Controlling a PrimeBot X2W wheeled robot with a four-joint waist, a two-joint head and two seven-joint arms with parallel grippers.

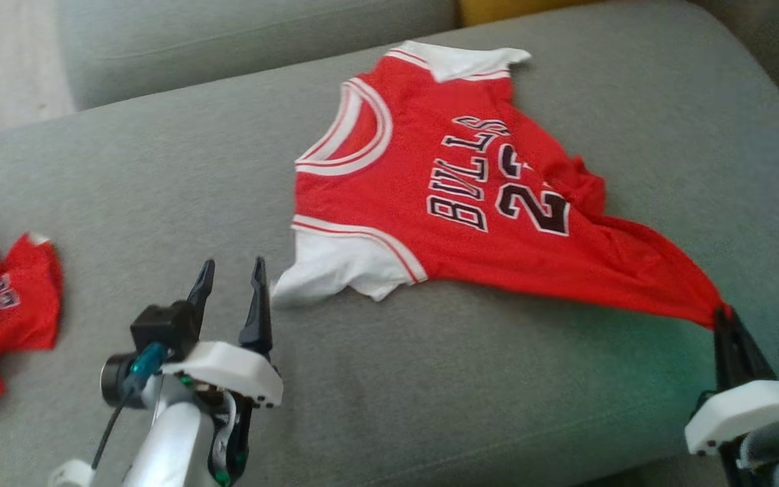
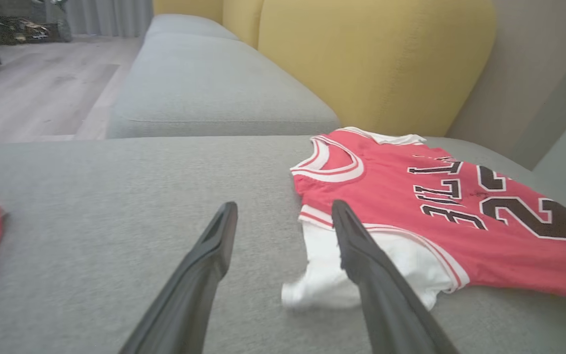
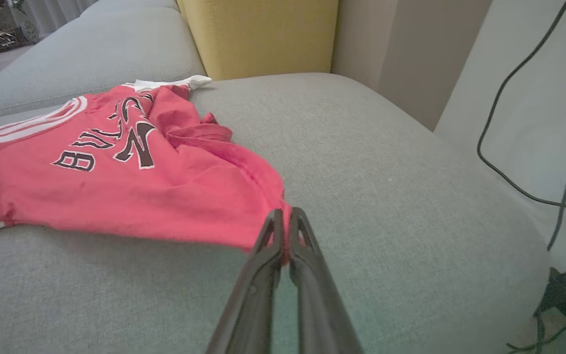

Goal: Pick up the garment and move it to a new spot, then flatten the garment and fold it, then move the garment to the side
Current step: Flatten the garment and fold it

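While the garment (image 1: 457, 196), a red jersey with white sleeves, is lying face up across the grey sofa seat (image 1: 126, 169), the head view is showing the right tool (image 1: 722, 316) pinching its hem corner and drawing the cloth into a taut point. The left tool (image 1: 232, 269) is hovering spread wide and empty, just beside the nearer white sleeve (image 1: 342, 270). A second red garment (image 1: 4, 318) is lying well apart at the left edge.

Left wrist view: one finger is crossing over the sleeve and the other over bare cushion, gripping nothing.

Right wrist view: the two fingers are pressing together on a fold of red hem.

Step in hand, by judgement: moving or flattening the garment. The next move is calling for the left tool to close on the sleeve or shoulder, so both can tension the cloth evenly.
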